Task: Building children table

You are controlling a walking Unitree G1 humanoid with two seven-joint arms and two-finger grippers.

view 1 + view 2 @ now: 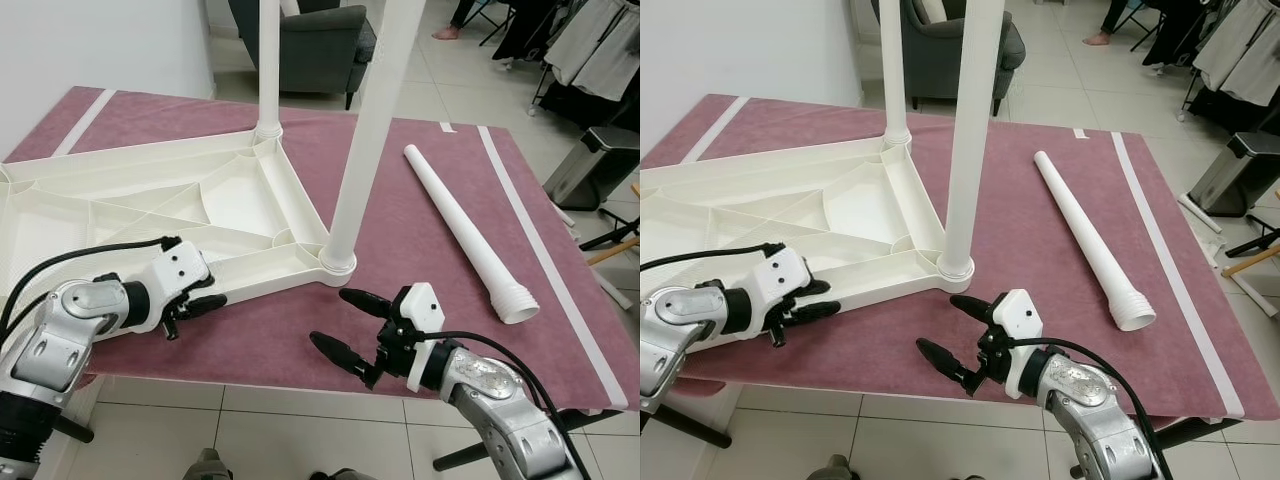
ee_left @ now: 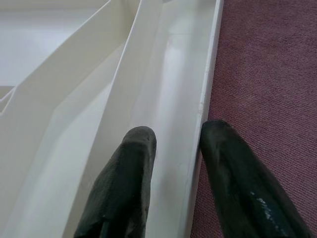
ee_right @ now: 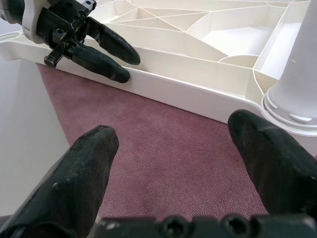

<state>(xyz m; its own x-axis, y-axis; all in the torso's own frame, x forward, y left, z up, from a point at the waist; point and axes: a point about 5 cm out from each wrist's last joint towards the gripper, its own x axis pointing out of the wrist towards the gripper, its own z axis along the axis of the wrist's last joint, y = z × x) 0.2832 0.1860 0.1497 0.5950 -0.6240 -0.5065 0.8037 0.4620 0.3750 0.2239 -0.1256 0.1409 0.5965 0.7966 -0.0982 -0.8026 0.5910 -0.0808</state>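
Nearest the lens, the right claw (image 1: 345, 330) hovers with fingers spread wide over the maroon-covered counter (image 1: 420, 320), just short of the upturned white tabletop (image 1: 150, 205). Left claw (image 1: 205, 300) straddles the tabletop's near rim, one finger inside the channel, one outside. Two legs (image 1: 365, 140) stand screwed into its corners; a third leg (image 1: 462, 230) lies loose to the right.

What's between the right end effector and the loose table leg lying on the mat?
Nothing but bare maroon mat separates the open right end effector from the loose leg, as the left eye view shows.
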